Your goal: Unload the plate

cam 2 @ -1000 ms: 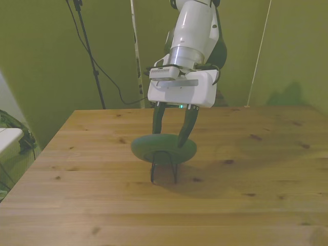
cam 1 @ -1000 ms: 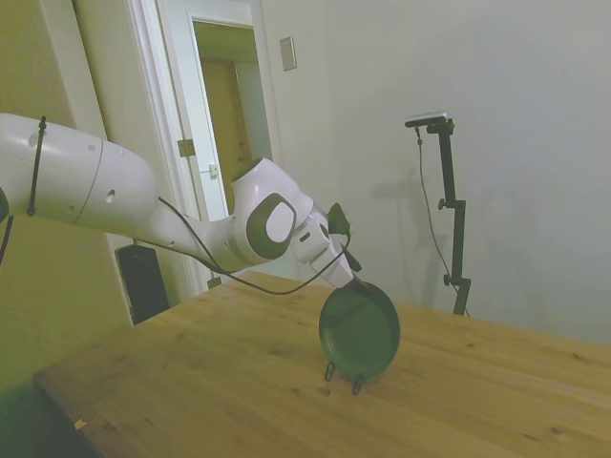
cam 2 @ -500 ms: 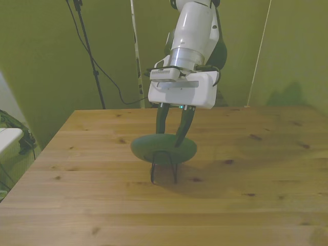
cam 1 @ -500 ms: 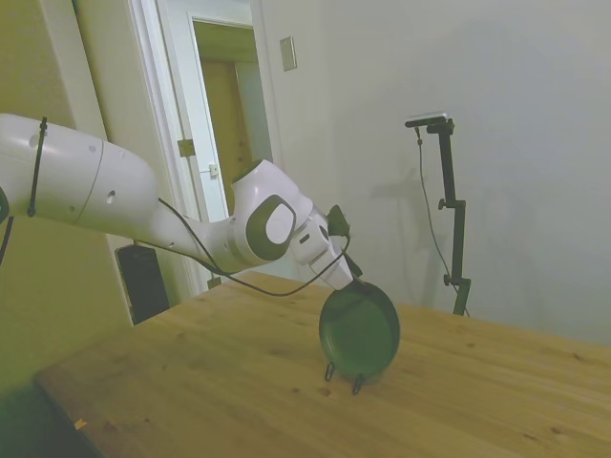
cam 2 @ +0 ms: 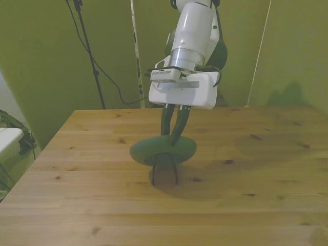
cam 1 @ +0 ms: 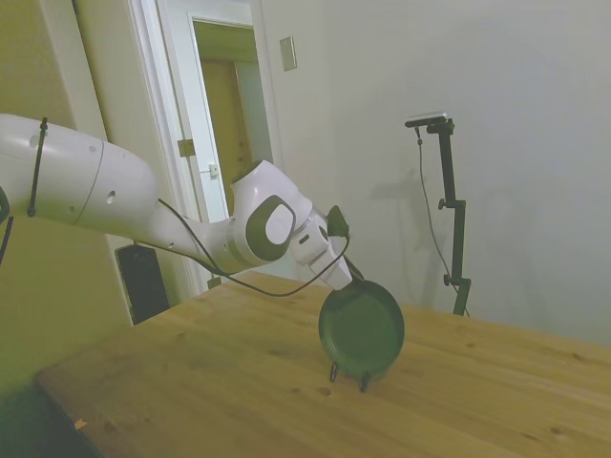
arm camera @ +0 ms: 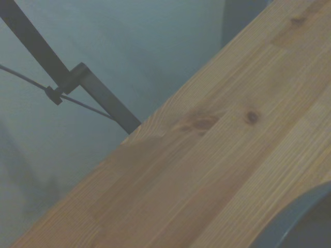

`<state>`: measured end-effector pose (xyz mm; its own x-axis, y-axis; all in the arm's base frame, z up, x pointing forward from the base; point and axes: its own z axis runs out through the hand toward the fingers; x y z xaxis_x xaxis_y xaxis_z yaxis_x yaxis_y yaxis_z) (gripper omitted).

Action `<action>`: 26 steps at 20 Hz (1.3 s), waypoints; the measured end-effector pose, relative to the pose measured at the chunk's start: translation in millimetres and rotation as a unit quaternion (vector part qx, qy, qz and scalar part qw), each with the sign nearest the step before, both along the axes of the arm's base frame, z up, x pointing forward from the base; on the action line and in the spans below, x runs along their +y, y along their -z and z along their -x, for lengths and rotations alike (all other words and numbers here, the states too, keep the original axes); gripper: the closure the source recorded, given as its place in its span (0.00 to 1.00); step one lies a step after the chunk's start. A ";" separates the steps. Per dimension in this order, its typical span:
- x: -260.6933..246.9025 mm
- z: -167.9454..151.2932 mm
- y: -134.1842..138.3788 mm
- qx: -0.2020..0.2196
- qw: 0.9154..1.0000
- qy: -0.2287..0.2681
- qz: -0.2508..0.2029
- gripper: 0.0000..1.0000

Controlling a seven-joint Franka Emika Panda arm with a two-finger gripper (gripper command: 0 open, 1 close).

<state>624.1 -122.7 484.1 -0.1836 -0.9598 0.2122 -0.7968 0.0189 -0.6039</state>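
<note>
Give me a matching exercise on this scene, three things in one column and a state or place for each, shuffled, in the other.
Column one:
1. plate
2. wire stand
3. gripper

Column two:
A. thin and black, its feet on the table
B. shut on the upper rim of something
C. dark green, standing on edge

Pairs: 1-C, 2-A, 3-B
</note>
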 end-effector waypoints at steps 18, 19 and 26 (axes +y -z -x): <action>-4.0 4.7 -16.7 -0.013 1.000 0.004 0.002 1.00; -4.3 5.9 -20.9 -0.016 1.000 0.004 0.003 1.00; 7.1 24.4 -62.2 -0.045 0.999 -0.003 0.007 1.00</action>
<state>599.6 -115.5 546.3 -0.1970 -0.9580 0.2083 -0.7390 0.0055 -0.6737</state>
